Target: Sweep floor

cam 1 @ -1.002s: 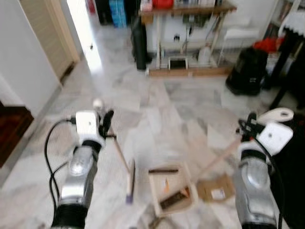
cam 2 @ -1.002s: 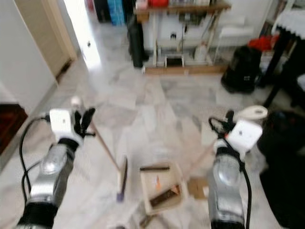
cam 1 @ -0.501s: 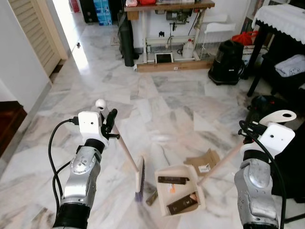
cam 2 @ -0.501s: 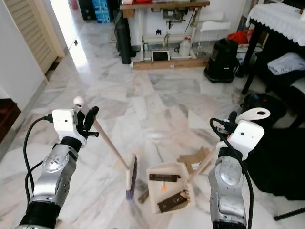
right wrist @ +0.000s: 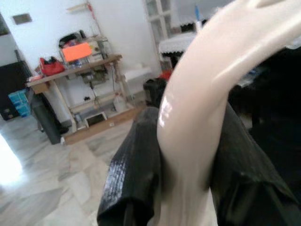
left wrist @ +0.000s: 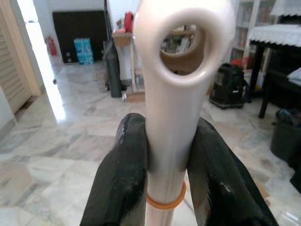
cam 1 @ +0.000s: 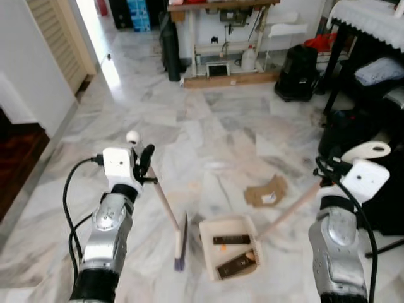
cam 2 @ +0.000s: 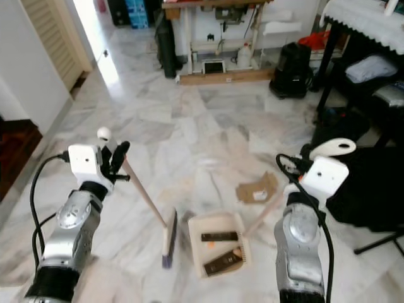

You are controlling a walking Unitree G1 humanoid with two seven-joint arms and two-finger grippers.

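My left gripper (cam 1: 144, 165) is shut on the top of a broom's beige handle (cam 1: 165, 203), its black fingers (left wrist: 124, 165) pinching the handle just below the hanging hole. The broom slants down to its brush head (cam 1: 181, 243), which rests on the marble floor beside a cream dustpan (cam 1: 206, 252). Dark scraps (cam 1: 231, 240) lie inside the pan. The pan's long handle (cam 1: 287, 211) rises to my right gripper (cam 1: 328, 173), which is shut on it, with a finger (right wrist: 134, 174) on either side. A torn cardboard piece (cam 1: 266, 190) lies on the floor beyond the pan.
A wooden workbench (cam 1: 221, 38) stands at the far wall, with a black vacuum (cam 1: 298, 64) to its right. A black table with a white cloth (cam 1: 372, 25) and dark bags (cam 1: 344, 126) crowd the right side. A dark wooden step (cam 1: 19, 151) is at the left.
The view has shifted as the camera moved. The dustpan now lies farther from the cardboard piece than before. Both grippers keep the same hold.
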